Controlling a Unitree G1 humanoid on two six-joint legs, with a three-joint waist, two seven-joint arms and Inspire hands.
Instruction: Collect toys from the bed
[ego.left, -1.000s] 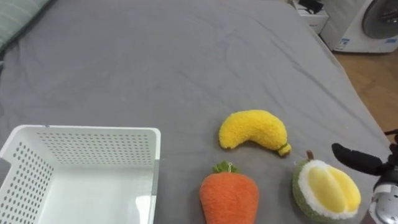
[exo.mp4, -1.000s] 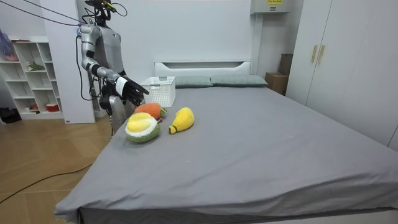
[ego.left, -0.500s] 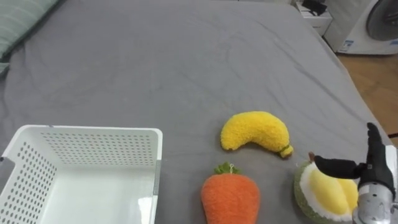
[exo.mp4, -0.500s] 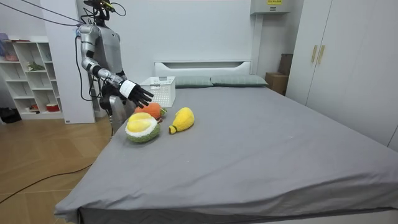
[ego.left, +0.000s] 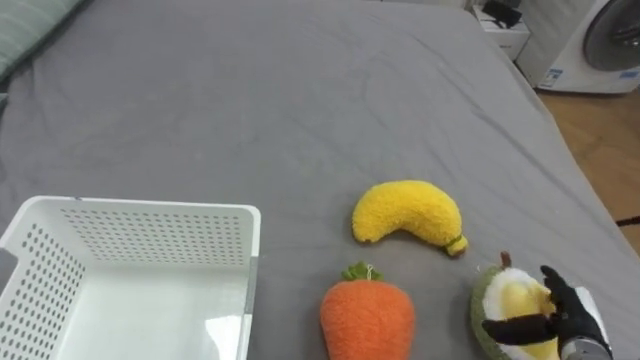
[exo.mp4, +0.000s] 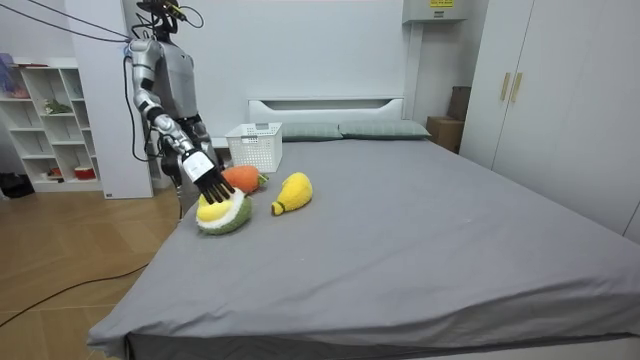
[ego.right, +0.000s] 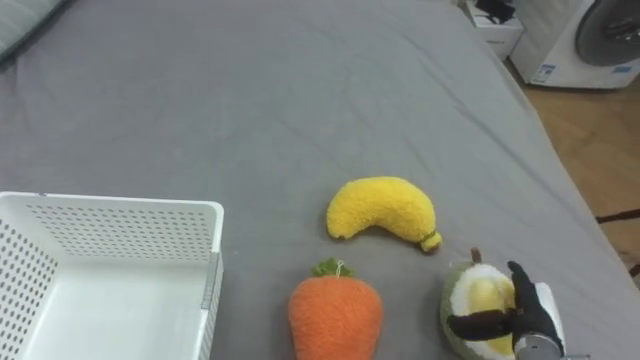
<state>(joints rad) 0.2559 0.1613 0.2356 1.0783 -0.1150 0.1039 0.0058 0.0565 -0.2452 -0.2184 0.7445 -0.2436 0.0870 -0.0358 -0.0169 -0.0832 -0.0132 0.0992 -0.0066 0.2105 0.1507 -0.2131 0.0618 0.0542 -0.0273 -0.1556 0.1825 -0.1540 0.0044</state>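
Now the right hand (ego.left: 570, 320) lies with fingers (ego.left: 555, 290) spread apart atop the green-and-yellow plush durian (ego.left: 503, 297) on the grey bed (ego.left: 300, 100).

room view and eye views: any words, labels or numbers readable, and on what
Yellow sign on the white wall unit, room view: too small to read.
Blue sticker on the white washing machine, eye views: too blurred to read.
White perforated plastic basket: no print visible.
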